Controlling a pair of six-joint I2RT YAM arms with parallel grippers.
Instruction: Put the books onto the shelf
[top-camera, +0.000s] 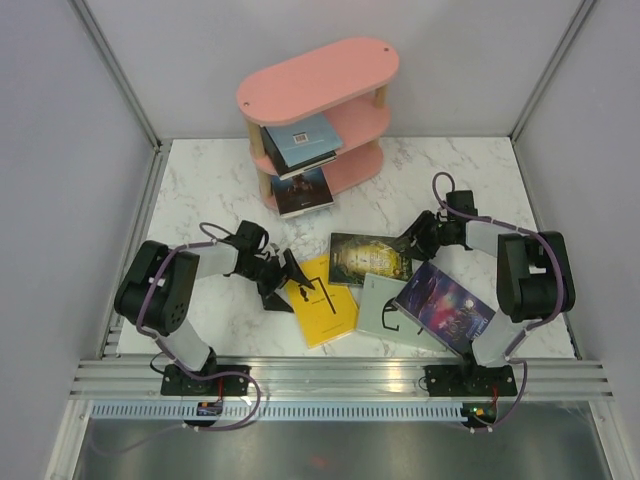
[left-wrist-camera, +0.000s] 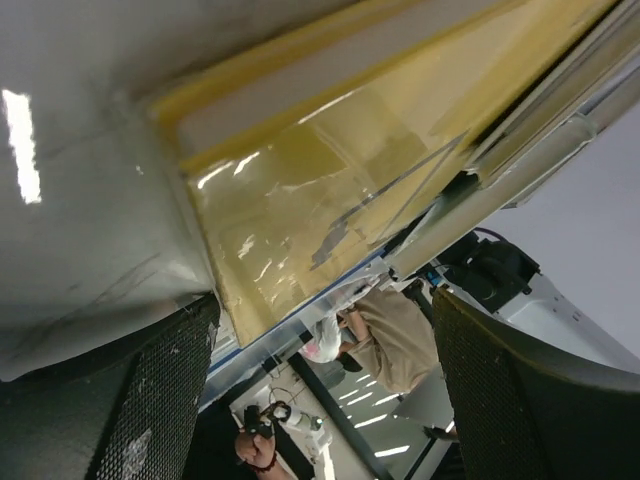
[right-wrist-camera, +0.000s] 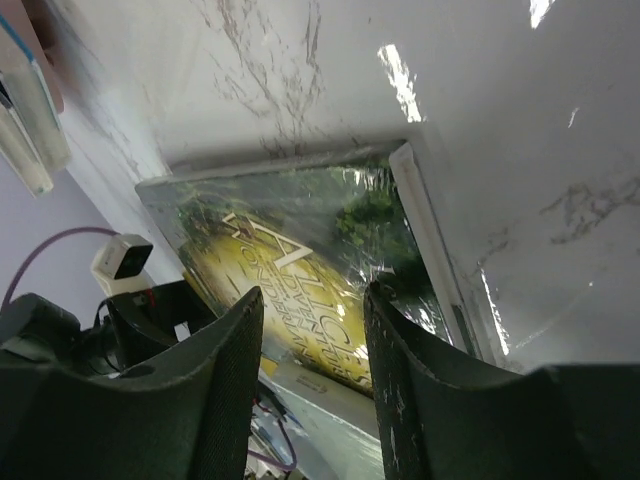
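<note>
- far middle of the white marble-patterned table (top-camera: 200, 180): pink three-tier shelf (top-camera: 318, 75) with oval boards and light wooden posts. A blue paperback (top-camera: 302, 140) lies on its middle board and a dark-covered paperback (top-camera: 303, 192) on the bottom one.
- four not yet shelved, all on the table: yellow paperback (top-camera: 322, 302), dark green-gold paperback (top-camera: 368, 258), pale grey-green paperback (top-camera: 383, 310), purple galaxy paperback (top-camera: 447, 303) (last two overlap, purple seemingly on top).
- left gripper (top-camera: 286, 284): jaws spread wide, nothing held. It sits low at the left long edge of the yellow paperback, with the book just to its right. In the left wrist view that edge fills the gap ahead of the fingers (left-wrist-camera: 150, 400), and no pad is visibly on it.
- right gripper (top-camera: 411, 243): jaws about half spread, nothing clamped as far as the right wrist view shows. The dark green-gold paperback's cover shows through the gap.
- key relation: the yellow paperback's long axis runs near-to-far, slightly tilted, so the left jaws meet its long side and the left arm is nearest. The dark green-gold paperback's long axis runs left-right with its right short edge at the right gripper, so the right arm is nearest.
- the shelf lies beyond both grippers, so my guess is edge grips first, then a carry away from the bases.
</note>
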